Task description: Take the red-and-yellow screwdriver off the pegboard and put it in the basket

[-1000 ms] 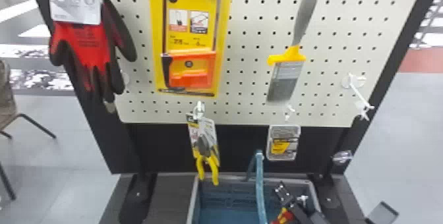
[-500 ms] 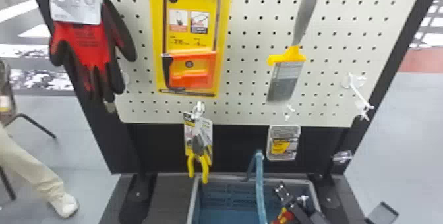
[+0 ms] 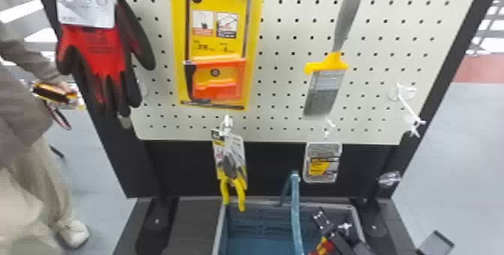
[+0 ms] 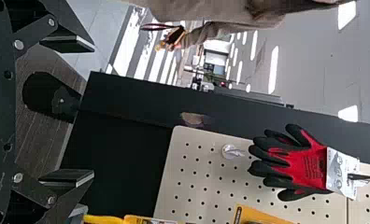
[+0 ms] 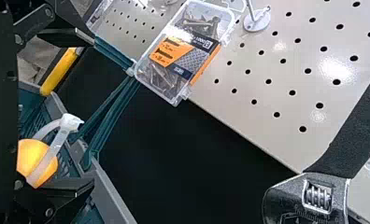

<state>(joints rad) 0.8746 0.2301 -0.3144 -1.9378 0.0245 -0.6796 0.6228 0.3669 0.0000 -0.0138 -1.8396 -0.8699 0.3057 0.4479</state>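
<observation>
Item: right gripper (image 5: pixel 94 112), at the basket (image 3: pixel 348 206), fingers wide apart
Item: screwdriver (image 3: pixel 322 246), off the pegboard (image 3: pixel 285 134), beside that gripper; settled or caught, I cannot tell
Item: left gripper (image 4: pixel 94 109), open, off by the gloves (image 4: pixel 300 163)
Item: my main risk, the white tie (image 5: pixel 68 122) snagging a finger and dragging the screwdriver out as I withdraw
Item: second risk, a wide swing clipping the blue handle (image 3: pixel 296 213) or screw box (image 5: pixel 183 46)
</observation>
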